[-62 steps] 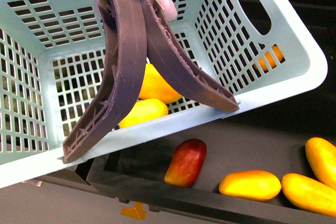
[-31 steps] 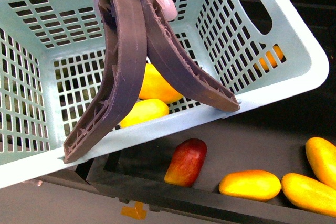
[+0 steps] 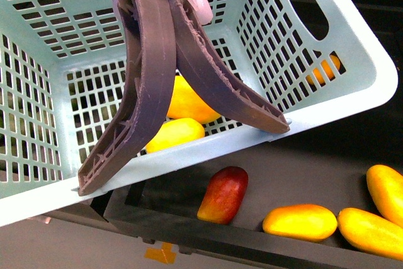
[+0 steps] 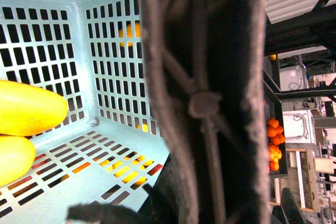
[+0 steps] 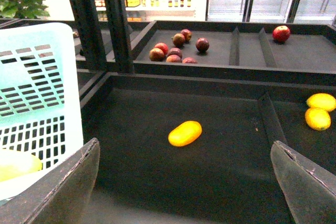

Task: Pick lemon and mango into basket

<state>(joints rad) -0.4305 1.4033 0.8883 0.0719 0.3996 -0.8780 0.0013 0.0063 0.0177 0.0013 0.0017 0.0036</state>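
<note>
Slightly shifted, the front view's basket (image 3: 352,89) holds two yellow fruits (image 3: 182,114). Left wrist view: brown handle (image 4: 210,103) blocks the middle, grip unreadable. Right wrist view: right gripper (image 5: 184,182) spread above a mango (image 5: 185,133) on open tray floor.

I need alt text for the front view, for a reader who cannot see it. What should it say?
A teal basket fills most of the frame, tilted, with two yellow fruits inside and its two brown handles bound together with a white tie. Below it, a dark tray holds a red-blushed mango and three orange-yellow mangoes. No gripper shows.
</note>
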